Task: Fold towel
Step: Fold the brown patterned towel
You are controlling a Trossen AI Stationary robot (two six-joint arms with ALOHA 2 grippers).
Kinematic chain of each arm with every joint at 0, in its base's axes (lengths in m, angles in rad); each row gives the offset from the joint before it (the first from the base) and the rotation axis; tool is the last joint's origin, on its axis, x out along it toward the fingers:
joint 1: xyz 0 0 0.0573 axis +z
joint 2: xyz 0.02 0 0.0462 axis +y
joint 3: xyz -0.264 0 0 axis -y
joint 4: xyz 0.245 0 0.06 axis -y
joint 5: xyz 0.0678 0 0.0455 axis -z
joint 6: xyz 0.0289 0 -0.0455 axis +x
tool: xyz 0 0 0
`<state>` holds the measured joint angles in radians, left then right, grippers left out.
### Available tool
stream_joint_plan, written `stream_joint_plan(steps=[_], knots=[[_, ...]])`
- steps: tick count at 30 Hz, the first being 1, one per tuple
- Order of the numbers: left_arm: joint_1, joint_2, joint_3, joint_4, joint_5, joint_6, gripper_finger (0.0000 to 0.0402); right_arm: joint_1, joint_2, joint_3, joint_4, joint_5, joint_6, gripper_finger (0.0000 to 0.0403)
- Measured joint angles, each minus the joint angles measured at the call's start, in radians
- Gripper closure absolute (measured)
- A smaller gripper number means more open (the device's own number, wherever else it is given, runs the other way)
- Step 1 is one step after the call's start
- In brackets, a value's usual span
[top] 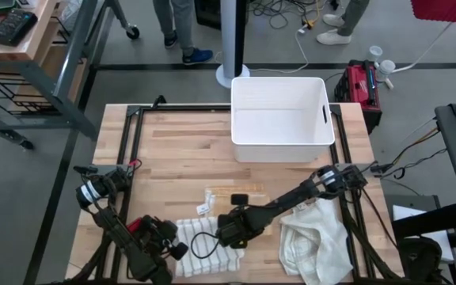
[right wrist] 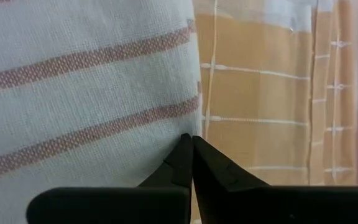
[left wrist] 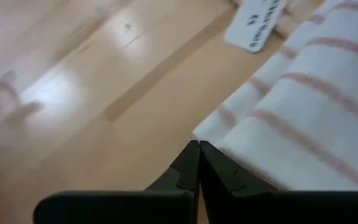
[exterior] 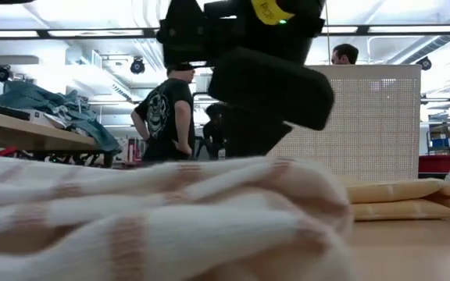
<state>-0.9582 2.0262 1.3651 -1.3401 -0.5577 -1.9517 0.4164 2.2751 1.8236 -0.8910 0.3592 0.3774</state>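
- The striped towel (top: 204, 249) lies folded at the lower centre of the high view, on the wooden worktop (top: 176, 150).
- The left gripper (top: 182, 250) is at the towel's left edge, jaws together; whether they pinch cloth cannot be told.
- The right gripper (top: 222, 235) is at the towel's right edge, jaws together.
- A yellow cloth (top: 232, 195) lies just above the towel.
- A crumpled white cloth (top: 317, 241) lies at lower right.
- A white bin (top: 280, 119) stands at upper centre.

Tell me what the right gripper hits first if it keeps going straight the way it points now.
Probably the striped towel: the right gripper is shut with its tips at the towel's edge, a yellow checked cloth right beside. Depth is unclear.
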Motion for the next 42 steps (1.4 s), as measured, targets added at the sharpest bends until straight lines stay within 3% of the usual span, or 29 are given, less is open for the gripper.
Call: stream_joint_plan(steps=[5,9,11,14,20,27,33,42], knots=[[-0.005,0.000,0.029,-0.058,-0.014,-0.027,0.0401,0.000,-0.009,0.000,-0.042,0.002,0.007,0.0403],[-0.005,0.000,0.057,0.008,-0.110,0.051,0.0401,0.000,-0.032,-0.002,-0.038,0.006,0.006,0.0403],[-0.005,0.000,0.065,0.042,-0.108,0.113,0.0401,0.000,-0.054,-0.002,-0.048,0.007,0.004,0.0403],[-0.013,-0.001,0.081,0.093,-0.087,0.264,0.0401,0.004,-0.096,-0.007,-0.063,0.005,-0.027,0.0403],[-0.066,-0.002,0.149,0.288,-0.078,0.762,0.0401,0.025,-0.212,-0.116,-0.033,-0.027,-0.158,0.0403],[-0.066,-0.002,0.210,0.369,-0.040,0.867,0.0398,0.048,-0.365,-0.380,0.210,-0.030,-0.108,0.0403],[-0.030,-0.002,0.210,0.433,0.150,0.837,0.0338,0.049,-0.451,-0.543,0.369,-0.053,-0.017,0.0403],[-0.009,-0.002,0.207,0.494,0.181,0.856,0.0215,0.053,-0.457,-0.595,0.409,-0.056,-0.015,0.0403]])
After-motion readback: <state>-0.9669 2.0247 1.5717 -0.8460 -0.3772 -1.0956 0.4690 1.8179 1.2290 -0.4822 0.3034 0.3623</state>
